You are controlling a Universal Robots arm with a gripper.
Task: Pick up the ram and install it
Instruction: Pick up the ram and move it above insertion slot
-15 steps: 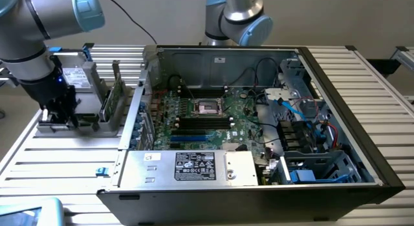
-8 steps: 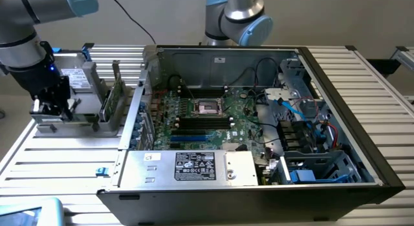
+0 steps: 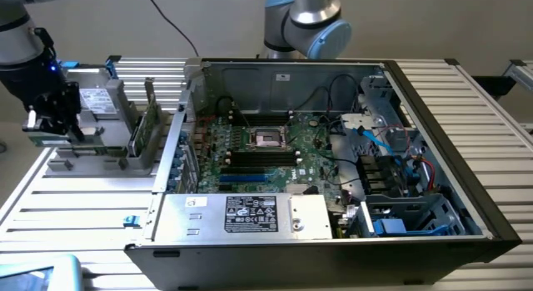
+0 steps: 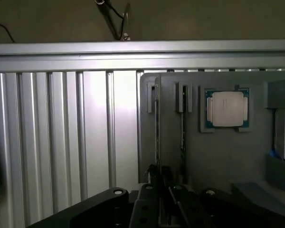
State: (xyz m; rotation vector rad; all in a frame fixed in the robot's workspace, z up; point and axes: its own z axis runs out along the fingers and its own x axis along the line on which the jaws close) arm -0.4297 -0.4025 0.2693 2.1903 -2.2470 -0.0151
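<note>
**Black pincer (image 4: 159, 180) nips thin, dark-edged ram stick (image 4: 156, 137)**

Jaws drawn narrow, it grips the long stick above the flat grey holder (image 4: 218, 156), near a square silver processor chip (image 4: 226, 108), on the exterior view's left of the open black computer case (image 3: 333, 266).

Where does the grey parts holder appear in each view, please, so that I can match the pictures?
Exterior view: the grey parts holder sits on the exterior view's left, beside the open computer case, with a green ram stick standing upright in it.
Wrist view: the grey parts holder lies next to bare slats and carries the silver processor chip.
Shared landmark: the ribbed aluminium table under the holder.
</note>
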